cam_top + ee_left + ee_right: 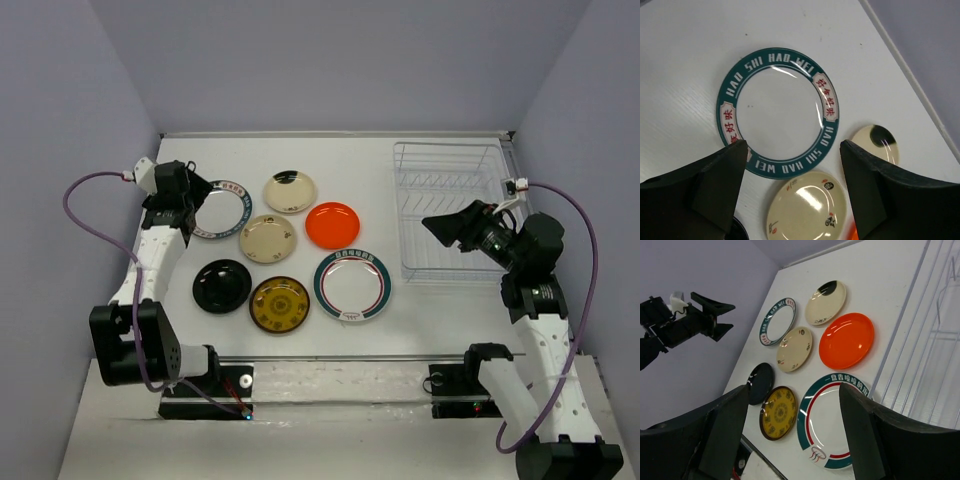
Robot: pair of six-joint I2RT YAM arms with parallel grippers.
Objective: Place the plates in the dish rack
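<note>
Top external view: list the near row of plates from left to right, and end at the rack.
black plate → amber plate → near teal-rimmed plate → dish rack

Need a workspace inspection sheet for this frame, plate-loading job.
Surface: white table, plates lying flat on it.
Job's things: seven plates, all on the table left of the dish rack; rack holds none.
Clutter: nothing seen.
Grippers: left gripper open over the far-left teal-rimmed plate; right gripper open, empty, near the rack.
Cables: purple cable looped at each arm, off the plates.
Surroundings: plain lavender walls.
</note>
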